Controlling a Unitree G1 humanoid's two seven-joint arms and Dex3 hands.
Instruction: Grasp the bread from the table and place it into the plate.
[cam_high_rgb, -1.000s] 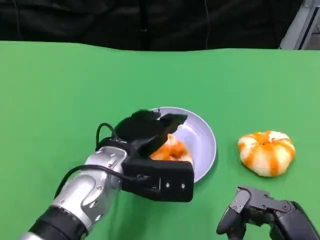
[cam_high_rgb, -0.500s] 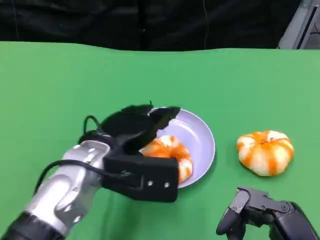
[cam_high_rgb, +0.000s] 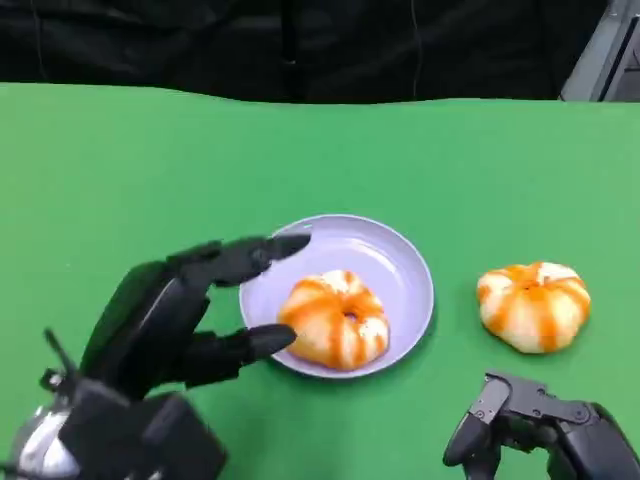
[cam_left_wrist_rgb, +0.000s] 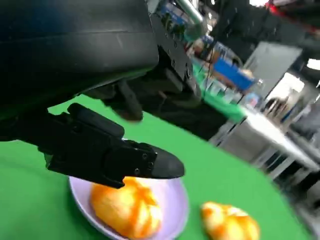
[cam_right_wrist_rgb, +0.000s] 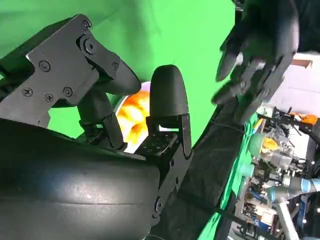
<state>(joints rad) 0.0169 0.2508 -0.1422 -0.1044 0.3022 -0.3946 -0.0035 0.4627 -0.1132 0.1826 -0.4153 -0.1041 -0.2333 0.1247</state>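
Observation:
An orange-and-white bread bun (cam_high_rgb: 334, 319) lies in the lavender plate (cam_high_rgb: 395, 260) at the middle of the green table; the left wrist view has the same bun (cam_left_wrist_rgb: 126, 209) in the plate (cam_left_wrist_rgb: 176, 199). A second, like bun (cam_high_rgb: 533, 305) sits on the cloth to the plate's right, also seen as the bun (cam_left_wrist_rgb: 230, 223) beyond the plate. My left hand (cam_high_rgb: 185, 310) hovers just left of the plate, fingers spread, holding nothing. My right hand (cam_high_rgb: 545, 433) hovers at the near right, below the second bun, its fingers curled in with nothing in them.
The green cloth (cam_high_rgb: 120, 170) covers the whole table, with a black backdrop (cam_high_rgb: 300, 45) behind its far edge. The right wrist view catches my left hand (cam_right_wrist_rgb: 257, 55) against the cloth, and a cluttered room beyond.
My left hand has let go of the bun, which now lies in the plate, and has drawn back toward me and to the left with its fingers spread. The right hand has stayed put.

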